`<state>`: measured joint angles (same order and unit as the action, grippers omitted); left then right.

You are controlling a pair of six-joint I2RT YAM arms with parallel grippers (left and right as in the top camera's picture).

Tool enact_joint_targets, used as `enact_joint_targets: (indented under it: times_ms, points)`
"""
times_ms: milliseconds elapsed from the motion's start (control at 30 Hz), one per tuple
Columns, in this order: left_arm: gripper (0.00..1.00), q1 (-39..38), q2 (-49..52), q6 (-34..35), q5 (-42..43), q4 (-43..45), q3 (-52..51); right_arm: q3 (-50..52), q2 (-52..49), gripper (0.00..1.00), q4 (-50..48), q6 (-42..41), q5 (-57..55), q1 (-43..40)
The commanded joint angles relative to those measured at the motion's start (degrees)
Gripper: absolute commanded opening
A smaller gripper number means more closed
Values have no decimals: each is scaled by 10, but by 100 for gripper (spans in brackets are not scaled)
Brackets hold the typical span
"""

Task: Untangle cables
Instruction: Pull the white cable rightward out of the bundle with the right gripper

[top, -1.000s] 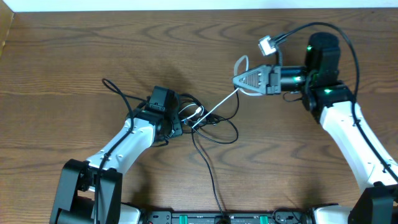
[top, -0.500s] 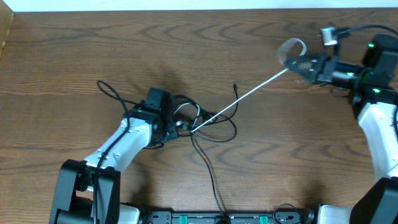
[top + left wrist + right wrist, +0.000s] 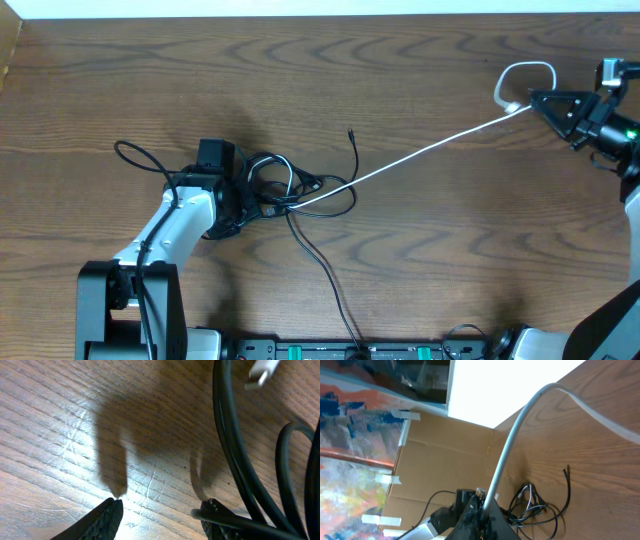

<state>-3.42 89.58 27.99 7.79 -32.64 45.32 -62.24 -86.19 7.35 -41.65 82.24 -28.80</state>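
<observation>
The white cable stretches taut across the table from the black tangle to my right gripper, which is shut on it just below a small loop. In the right wrist view the white cable rises out of the shut right gripper. The black cables lie looped at centre left. My left gripper rests at their left side. In the left wrist view my left gripper is open over bare wood. A black cable lies against its right fingertip, and a white plug shows beyond.
One black cord runs from the tangle to the table's front edge, between the arm bases. A loose black end points toward the far side. The left arm's own black cable arches out to its left. A cardboard wall stands at the table's left end.
My right gripper has drawn the white cable far to the right, pulling it straight. The left arm and the black tangle have shifted left, and the left jaws have widened a little.
</observation>
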Motion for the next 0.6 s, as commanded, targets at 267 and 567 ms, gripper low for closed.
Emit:
enact_joint_targets:
  times_ms: [267, 567]
  points:
    - [55, 10, 5, 3, -60, -1, -7, -6, 8, 1, 176, 106, -204, -85]
    - [55, 90, 5, 8, -57, -4, -8, -6, 8, 1, 336, 164, -456, -179]
